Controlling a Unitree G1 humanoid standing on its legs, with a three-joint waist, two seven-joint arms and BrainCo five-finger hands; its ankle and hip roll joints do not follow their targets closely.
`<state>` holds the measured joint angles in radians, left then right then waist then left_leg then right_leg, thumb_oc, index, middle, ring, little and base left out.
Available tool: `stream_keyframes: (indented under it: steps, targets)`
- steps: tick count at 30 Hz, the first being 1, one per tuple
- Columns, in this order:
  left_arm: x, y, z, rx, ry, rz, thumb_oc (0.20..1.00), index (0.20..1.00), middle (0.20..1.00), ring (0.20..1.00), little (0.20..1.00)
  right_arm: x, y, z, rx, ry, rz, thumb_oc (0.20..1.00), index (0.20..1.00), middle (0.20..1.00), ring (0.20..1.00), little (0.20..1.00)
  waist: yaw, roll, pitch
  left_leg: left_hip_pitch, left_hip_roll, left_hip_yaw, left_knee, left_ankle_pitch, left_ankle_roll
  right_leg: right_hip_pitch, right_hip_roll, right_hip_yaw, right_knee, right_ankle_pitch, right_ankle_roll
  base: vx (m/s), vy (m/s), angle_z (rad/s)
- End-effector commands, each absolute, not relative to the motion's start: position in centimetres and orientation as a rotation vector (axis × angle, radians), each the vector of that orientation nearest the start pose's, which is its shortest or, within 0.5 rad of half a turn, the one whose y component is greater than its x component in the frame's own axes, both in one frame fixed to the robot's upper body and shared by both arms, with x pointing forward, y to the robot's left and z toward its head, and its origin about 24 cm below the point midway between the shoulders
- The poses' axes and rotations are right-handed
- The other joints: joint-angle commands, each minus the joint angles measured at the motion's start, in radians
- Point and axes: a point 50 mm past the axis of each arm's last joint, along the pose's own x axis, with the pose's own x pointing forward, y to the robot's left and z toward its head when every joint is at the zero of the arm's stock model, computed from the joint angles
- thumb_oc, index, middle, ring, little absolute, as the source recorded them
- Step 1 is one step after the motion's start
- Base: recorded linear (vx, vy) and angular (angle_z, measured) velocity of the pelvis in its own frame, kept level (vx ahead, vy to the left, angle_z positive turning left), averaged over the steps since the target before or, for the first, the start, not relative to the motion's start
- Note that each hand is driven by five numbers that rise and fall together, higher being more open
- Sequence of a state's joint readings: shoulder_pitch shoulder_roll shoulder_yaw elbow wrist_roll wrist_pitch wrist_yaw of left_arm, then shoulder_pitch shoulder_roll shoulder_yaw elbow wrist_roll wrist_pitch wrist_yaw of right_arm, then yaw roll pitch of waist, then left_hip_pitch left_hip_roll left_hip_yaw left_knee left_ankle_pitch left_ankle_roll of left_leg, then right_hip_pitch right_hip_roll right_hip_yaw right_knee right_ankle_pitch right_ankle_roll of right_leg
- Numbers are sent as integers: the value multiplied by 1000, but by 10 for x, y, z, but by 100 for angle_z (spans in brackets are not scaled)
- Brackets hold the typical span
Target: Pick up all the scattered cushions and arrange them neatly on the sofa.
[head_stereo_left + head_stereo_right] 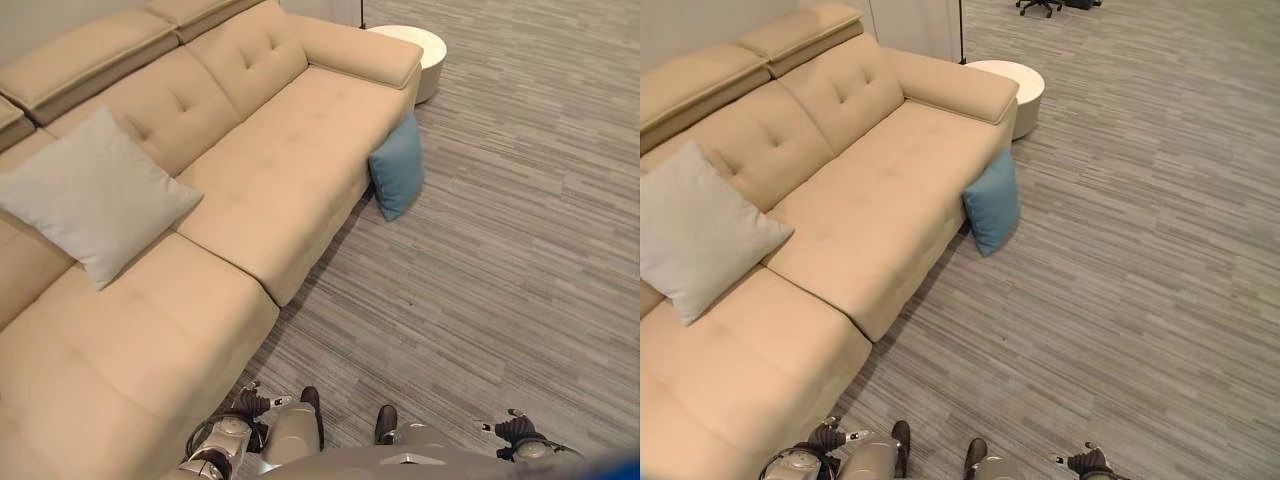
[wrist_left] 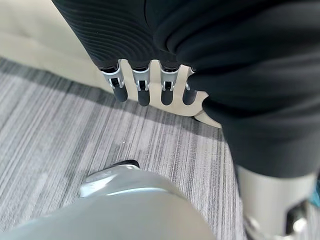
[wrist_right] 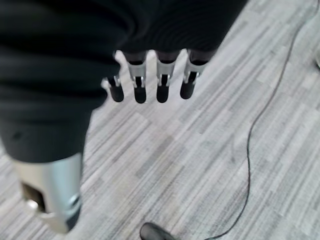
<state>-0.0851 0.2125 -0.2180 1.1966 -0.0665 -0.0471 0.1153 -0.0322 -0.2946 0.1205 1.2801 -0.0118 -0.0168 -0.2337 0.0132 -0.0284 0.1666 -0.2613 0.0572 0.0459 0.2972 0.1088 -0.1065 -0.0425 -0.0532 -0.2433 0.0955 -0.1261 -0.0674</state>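
Note:
A blue cushion (image 1: 397, 178) stands on the floor, leaning against the front of the beige sofa (image 1: 290, 150) near its right armrest. A light grey cushion (image 1: 95, 195) rests tilted against the backrest on the sofa's left part. My left hand (image 2: 143, 86) hangs low at my side with straight fingers, holding nothing, over the floor beside the sofa's base. My right hand (image 3: 162, 82) hangs the same way over bare floor, fingers straight and empty. Both hands are far from the blue cushion.
A round white side table (image 1: 420, 55) stands just past the sofa's right armrest. Striped grey carpet (image 1: 500, 260) spreads to the right of the sofa. An office chair (image 1: 1040, 5) is at the far back.

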Motion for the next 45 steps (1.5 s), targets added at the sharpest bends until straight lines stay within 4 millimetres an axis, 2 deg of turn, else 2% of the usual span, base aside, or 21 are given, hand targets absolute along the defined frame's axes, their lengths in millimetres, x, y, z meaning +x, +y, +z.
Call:
stream_keyframes:
  steps: [1, 4, 8, 10, 12, 14, 15, 17, 20, 23, 26, 27, 29, 30, 32, 33, 34, 35, 41, 43, 45]
  targets:
    - [154, 202, -146, 359, 988, 4, 1000, 1000, 1000, 1000, 1000, 97, -283, -144, -512, 1173, -322, 1000, 1000, 1000, 1000, 1000, -1, -20, 24, 16, -46, 18, -35, -145, 66, 62, -16, 34, -115, 84, 151, 226, -1, 2]
    - [163, 199, -142, 399, 952, -35, 1000, 1000, 1000, 1000, 1000, 94, -284, -145, -531, 1186, -322, 1000, 1000, 1000, 1000, 1000, 27, -4, 24, -41, -64, 4, -153, -48, 48, 109, 21, 72, -132, 55, 156, 302, 30, 12]
    - [155, 198, -145, 411, 977, -44, 1000, 1000, 1000, 1000, 1000, 91, -282, -146, -557, 1205, -291, 1000, 1000, 1000, 1000, 1000, 30, -3, -16, -1, -76, -9, -182, -67, 69, 136, 13, 115, -104, 20, 162, 329, 122, -93]
    - [153, 199, -146, 432, 982, -58, 1000, 1000, 1000, 1000, 1000, 96, -282, -145, -565, 1197, -276, 1000, 1000, 1000, 1000, 1000, 41, -6, -30, 42, -82, 20, -192, -100, 98, 111, -17, 125, 7, 11, 188, 367, 209, -80]
    - [161, 205, -141, 462, 956, -54, 1000, 1000, 1000, 1000, 1000, 117, -284, -139, -602, 1141, -247, 1000, 1000, 1000, 1000, 1000, 29, 10, -4, 104, -78, 53, -183, -149, 141, -32, -59, 119, 290, 110, 253, 266, 195, -114]
    - [160, 208, -141, 471, 959, -47, 1000, 1000, 1000, 1000, 1000, 124, -283, -137, -611, 1115, -236, 1000, 1000, 1000, 1000, 1000, 24, 23, 5, 145, -73, 60, -197, -163, 149, -96, -83, 81, 369, 131, 254, 264, 91, -38]
    - [160, 211, -141, 463, 961, -27, 1000, 1000, 1000, 1000, 1000, 131, -282, -135, -622, 1092, -225, 1000, 1000, 1000, 1000, 1000, 19, 32, 9, 188, -71, 60, -222, -180, 145, -122, -117, 2, 315, 117, 236, 340, -17, -17]
    - [161, 213, -141, 458, 967, -12, 1000, 1000, 1000, 1000, 1000, 137, -282, -133, -635, 1079, -217, 1000, 1000, 1000, 1000, 1000, 7, 25, 13, 250, -72, 61, -250, -211, 134, -168, -131, -78, 168, 132, 221, 445, -152, -14]
    - [163, 213, -140, 463, 963, -19, 1000, 1000, 1000, 1000, 1000, 133, -284, -134, -642, 1097, -216, 1000, 1000, 1000, 1000, 1000, -7, 11, 15, 304, -73, 56, -238, -259, 111, -191, -150, -123, 46, 191, 237, 416, -206, 5]
    - [156, 210, -144, 464, 982, -28, 1000, 1000, 1000, 1000, 1000, 126, -283, -136, -634, 1109, -214, 1000, 1000, 1000, 1000, 1000, -17, 9, -1, 332, -54, 53, -188, -296, 87, -150, -123, -94, 12, 182, 213, 314, -202, 4]
    - [155, 209, -145, 451, 988, -24, 1000, 1000, 1000, 1000, 1000, 126, -282, -136, -612, 1100, -231, 1000, 1000, 1000, 1000, 1000, -13, 4, -4, 305, -27, 56, -74, -274, 64, -109, -102, -93, -5, 169, 191, 209, -251, 24]
    - [155, 206, -145, 451, 988, -35, 1000, 1000, 1000, 1000, 1000, 129, -283, -134, -595, 1080, -257, 1000, 1000, 1000, 1000, 1000, -10, -4, 6, 230, 11, 60, 106, -211, 43, -67, -86, -95, -26, 150, 164, 257, -410, -10]
    - [155, 203, -145, 438, 985, -39, 1000, 1000, 1000, 1000, 1000, 126, -285, -135, -587, 1088, -273, 1000, 1000, 1000, 1000, 1000, -4, -16, 16, 156, 36, 73, 226, -150, 42, -22, -70, -91, -47, 116, 131, 303, -368, -19]
    - [155, 199, -146, 438, 989, -51, 1000, 1000, 1000, 1000, 1000, 124, -285, -135, -573, 1096, -283, 1000, 1000, 1000, 1000, 1000, 5, -14, 24, 112, 31, 80, 215, -177, 52, 11, -53, -76, -57, 95, 125, 347, -238, -15]
    - [153, 197, -148, 449, 1000, -64, 1000, 1000, 1000, 1000, 1000, 122, -285, -136, -579, 1102, -277, 1000, 1000, 1000, 1000, 1000, 9, -19, 20, 81, -3, 85, 131, -201, 64, 32, -50, -67, -80, 88, 135, 331, -96, -25]
    - [153, 196, -148, 448, 998, -66, 1000, 1000, 1000, 1000, 1000, 120, -287, -136, -591, 1107, -277, 1000, 1000, 1000, 1000, 1000, 19, -8, 16, 40, -31, 85, 16, -175, 66, 56, -33, -62, -99, 80, 144, 252, -26, -29]
    - [153, 196, -148, 448, 999, -66, 1000, 1000, 1000, 1000, 1000, 120, -287, -136, -591, 1108, -277, 1000, 1000, 1000, 1000, 1000, 19, -10, 16, 45, -34, 86, 7, -172, 66, 58, -36, -61, -101, 80, 145, 545, -22, -47]
    - [150, 197, -149, 438, 1004, -56, 1000, 1000, 1000, 1000, 1000, 120, -286, -137, -593, 1110, -279, 1000, 1000, 1000, 1000, 1000, 59, 19, 10, -8, -73, 50, -178, -46, 51, 124, 26, -13, -112, 41, 150, 490, -1, -36]
    - [125, 210, -156, 412, 1092, 1, 1000, 1000, 1000, 1000, 1000, 115, -280, -140, -614, 1133, -226, 1000, 1000, 1000, 1000, 1000, 100, -9, -33, 54, -99, 33, -193, -86, 97, 152, 9, 22, -12, -9, 170, 347, 40, -70]
    - [125, 214, -155, 415, 1091, 9, 1000, 1000, 1000, 1000, 1000, 118, -280, -140, -616, 1131, -215, 1000, 1000, 1000, 1000, 1000, 101, -10, -36, 87, -107, 36, -198, -114, 121, 101, -18, 23, 130, 19, 208, 213, 89, -13]
    - [131, 217, -153, 418, 1073, 18, 1000, 1000, 1000, 1000, 1000, 126, -281, -137, -615, 1110, -218, 1000, 1000, 1000, 1000, 1000, 90, -4, -29, 123, -114, 40, -199, -139, 146, 32, -59, 15, 268, 96, 255, 179, 70, -6]
